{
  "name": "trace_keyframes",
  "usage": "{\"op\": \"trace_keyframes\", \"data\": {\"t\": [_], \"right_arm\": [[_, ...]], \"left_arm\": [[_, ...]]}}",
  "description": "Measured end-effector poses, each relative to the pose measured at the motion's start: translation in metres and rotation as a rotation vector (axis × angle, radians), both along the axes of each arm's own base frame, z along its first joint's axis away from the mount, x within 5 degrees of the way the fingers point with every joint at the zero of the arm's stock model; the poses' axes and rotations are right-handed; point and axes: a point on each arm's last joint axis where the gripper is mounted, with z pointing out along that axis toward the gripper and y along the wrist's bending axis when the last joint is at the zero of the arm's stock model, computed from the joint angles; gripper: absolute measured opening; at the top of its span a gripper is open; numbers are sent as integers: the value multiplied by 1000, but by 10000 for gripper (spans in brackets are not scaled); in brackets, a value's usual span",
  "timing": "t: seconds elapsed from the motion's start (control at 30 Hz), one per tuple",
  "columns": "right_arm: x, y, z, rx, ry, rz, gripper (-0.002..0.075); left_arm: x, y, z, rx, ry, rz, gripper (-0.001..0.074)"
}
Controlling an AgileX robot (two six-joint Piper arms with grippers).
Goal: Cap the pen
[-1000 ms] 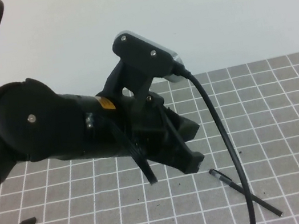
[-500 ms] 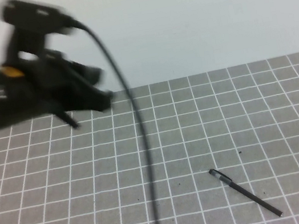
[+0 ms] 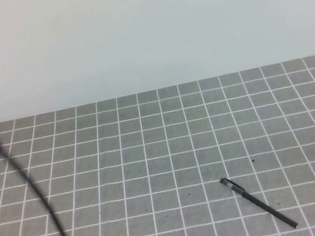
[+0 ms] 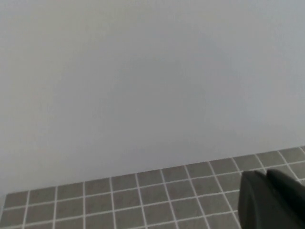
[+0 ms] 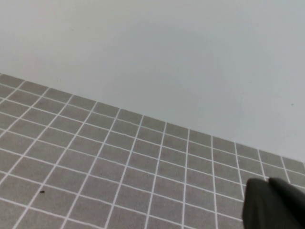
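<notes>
A: What do you see behind everything?

B: You see a plain pale wall (image 3: pixel 148 28). It is smooth, a soft grey-white, with nothing on it.

A: And under it?

B: You see the counter (image 3: pixel 125 178). It is grey with thin white lines that make little squares. It meets the wall in a straight line. The light is soft and even.

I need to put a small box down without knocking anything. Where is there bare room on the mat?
The grid mat is bare across its middle and far right. Avoid the near right, where the capped pen lies, and the left edge, where the left arm's cable trails. Both shut end effectors are away from the pen.
</notes>
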Motion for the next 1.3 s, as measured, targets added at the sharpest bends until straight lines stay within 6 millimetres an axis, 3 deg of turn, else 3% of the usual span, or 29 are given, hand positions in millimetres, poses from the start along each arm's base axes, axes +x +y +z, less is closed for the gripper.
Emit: {"op": "trace_keyframes", "data": {"t": [0.23,0.43,0.73,0.87,1.0,1.3], "right_arm": [[0,0,0,0,0,0,-1],[0,0,0,0,0,0,-1],[0,0,0,0,0,0,-1],[0,0,0,-1,-1,0,-1],[0,0,0,-1,-1,0,-1],[0,0,0,-1,-1,0,-1]], "left_arm": [[-44,22,-30,-97,9,113,-2],[-80,27,-50,-129,-41,141,-2],[-117,24,-45,-114,-197,110,-2],[-134,24,-52,-100,-272,113,-2],[-145,27,-70,-43,-320,147,-2],[-137,37,-135,-42,-265,249,-2]]}}
